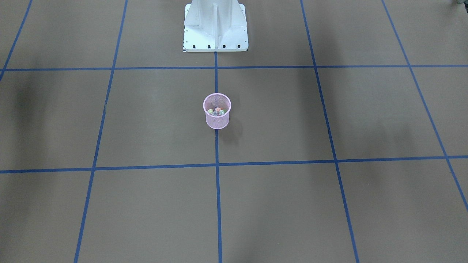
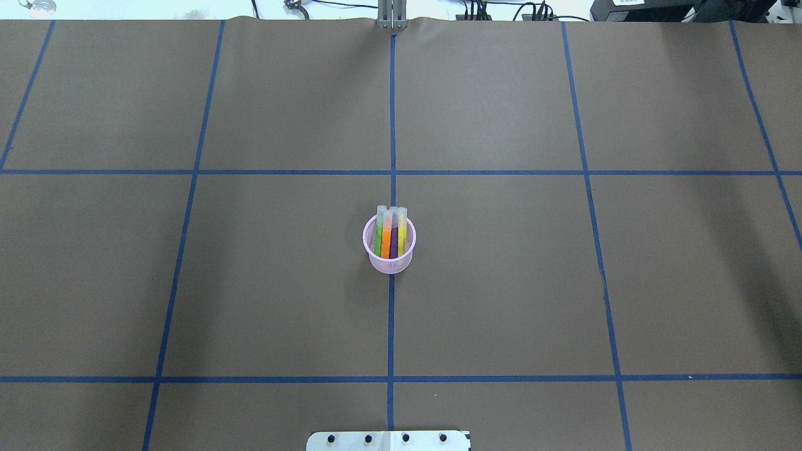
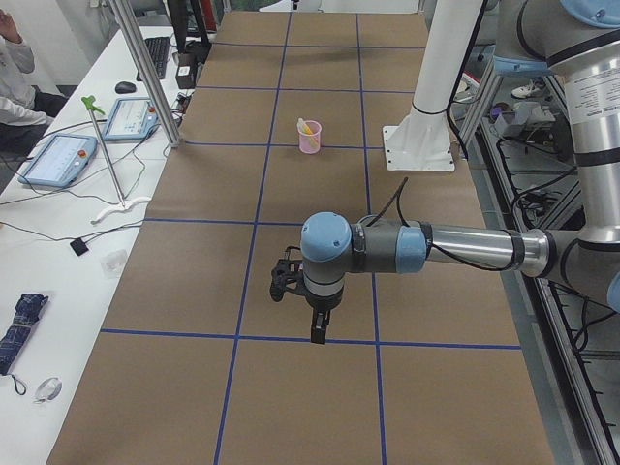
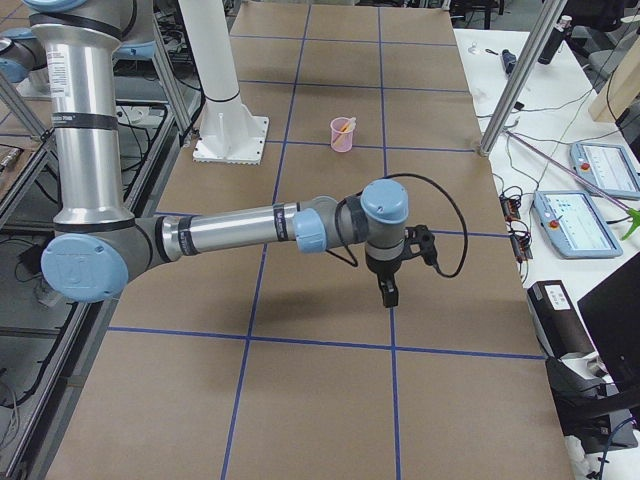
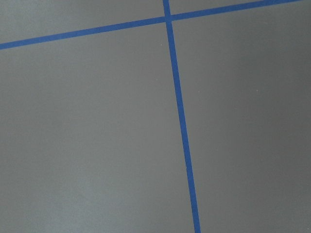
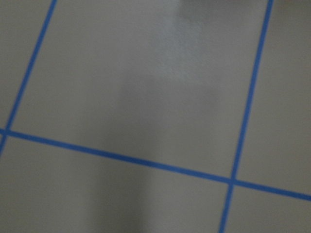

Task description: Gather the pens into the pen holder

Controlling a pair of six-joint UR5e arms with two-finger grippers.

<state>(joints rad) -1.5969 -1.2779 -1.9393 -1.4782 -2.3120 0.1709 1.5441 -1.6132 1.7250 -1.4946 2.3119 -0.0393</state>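
Note:
The pink wire-mesh pen holder (image 1: 217, 122) stands upright at the table's middle on the centre tape line; it also shows in the overhead view (image 2: 390, 264) and in both side views (image 3: 309, 139) (image 4: 342, 136). The pens (image 2: 390, 235) stand inside it, caps up: green, orange and purple, with a yellow one beside them. Their tops show in the front view (image 1: 216, 111). My left gripper (image 3: 318, 334) hangs over bare table far from the holder, fingers down; I cannot tell if it is open. My right gripper (image 4: 388, 297) does likewise at the other end; cannot tell.
The white robot base (image 1: 215, 25) stands behind the holder. Blue tape lines grid the brown table (image 2: 501, 282). A side bench holds tablets (image 3: 60, 160) (image 4: 580, 225), cables and a folded umbrella (image 3: 21, 325). A metal post stands at the table's operator edge.

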